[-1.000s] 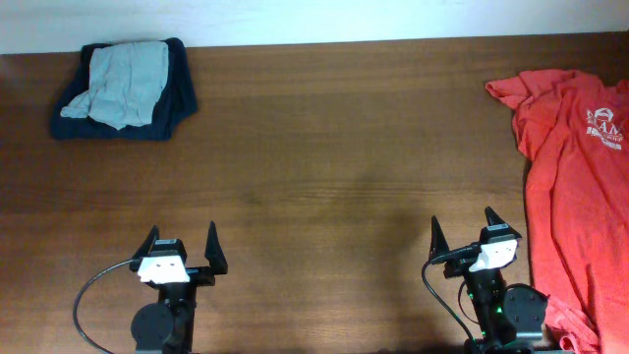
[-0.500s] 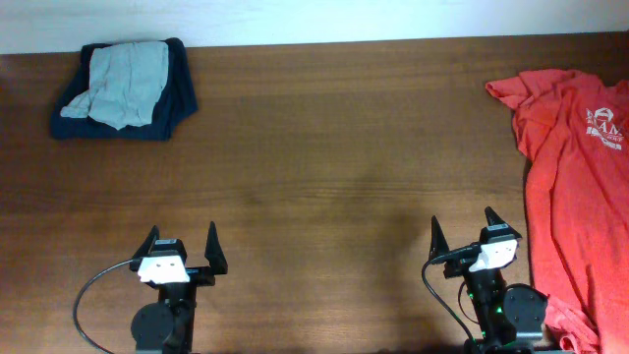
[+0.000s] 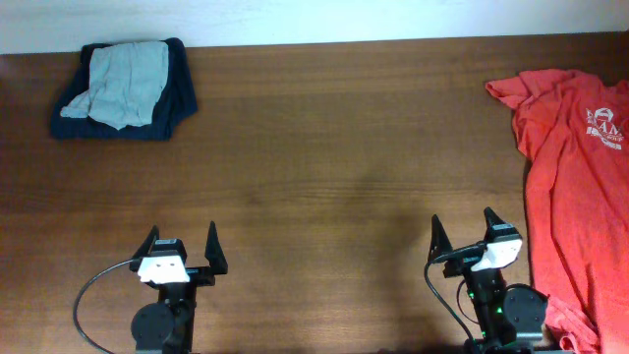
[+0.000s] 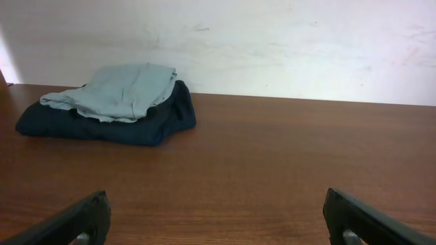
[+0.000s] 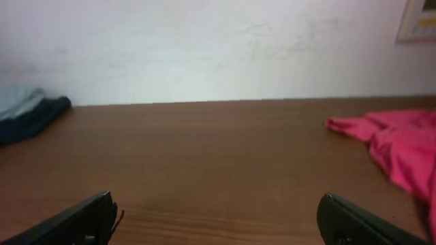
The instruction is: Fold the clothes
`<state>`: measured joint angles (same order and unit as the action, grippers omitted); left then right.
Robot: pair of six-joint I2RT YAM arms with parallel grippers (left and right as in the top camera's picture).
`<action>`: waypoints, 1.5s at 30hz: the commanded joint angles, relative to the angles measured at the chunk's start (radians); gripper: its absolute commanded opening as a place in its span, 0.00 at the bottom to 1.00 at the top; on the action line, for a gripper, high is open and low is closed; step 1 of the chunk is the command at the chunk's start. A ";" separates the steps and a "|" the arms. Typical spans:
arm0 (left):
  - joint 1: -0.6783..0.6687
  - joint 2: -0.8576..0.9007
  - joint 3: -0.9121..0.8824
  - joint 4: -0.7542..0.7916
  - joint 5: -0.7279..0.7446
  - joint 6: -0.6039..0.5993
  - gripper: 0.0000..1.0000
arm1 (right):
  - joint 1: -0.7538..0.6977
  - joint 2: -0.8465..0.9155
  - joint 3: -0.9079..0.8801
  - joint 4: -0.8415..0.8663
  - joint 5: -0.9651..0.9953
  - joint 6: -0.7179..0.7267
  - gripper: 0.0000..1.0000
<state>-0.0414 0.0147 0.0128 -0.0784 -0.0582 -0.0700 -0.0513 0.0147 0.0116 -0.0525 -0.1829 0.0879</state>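
An orange-red T-shirt [image 3: 570, 187] with white lettering lies spread along the table's right edge; its sleeve end shows as a pink-red heap [image 5: 395, 146] in the right wrist view. My right gripper [image 3: 462, 228] stands open near the front edge, just left of the shirt, with nothing between its fingers. Far from the shirt, at the front left, my left gripper [image 3: 180, 237] is open and holds nothing as well.
A folded pile of a grey garment on a dark navy one [image 3: 126, 87] lies at the back left corner, also seen as a dark pile [image 4: 112, 105] in the left wrist view. A white wall runs behind the brown wooden table [image 3: 324, 167].
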 commanded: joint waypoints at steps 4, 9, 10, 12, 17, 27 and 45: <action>0.006 -0.008 -0.004 -0.002 0.011 0.019 0.99 | 0.005 -0.005 0.091 -0.101 0.057 0.158 0.98; 0.006 -0.008 -0.004 -0.002 0.011 0.019 0.99 | 0.005 0.091 0.326 -0.225 0.199 0.156 0.98; 0.006 -0.008 -0.004 -0.002 0.011 0.019 0.99 | 0.005 0.126 0.369 -0.240 0.201 0.152 0.98; 0.006 -0.008 -0.004 -0.002 0.011 0.019 0.99 | 0.005 0.216 0.454 -0.262 0.208 0.152 0.99; 0.006 -0.008 -0.004 -0.002 0.011 0.019 0.99 | 0.004 0.575 0.745 -0.319 0.280 0.071 0.99; 0.006 -0.008 -0.004 -0.002 0.011 0.019 0.99 | -0.061 1.318 1.603 -0.795 0.288 -0.032 0.99; 0.006 -0.008 -0.004 -0.002 0.011 0.019 0.99 | -0.355 1.814 2.030 -1.010 0.135 -0.031 0.99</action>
<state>-0.0414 0.0120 0.0128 -0.0788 -0.0555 -0.0673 -0.3927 1.7924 2.0197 -1.0763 -0.0284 0.0628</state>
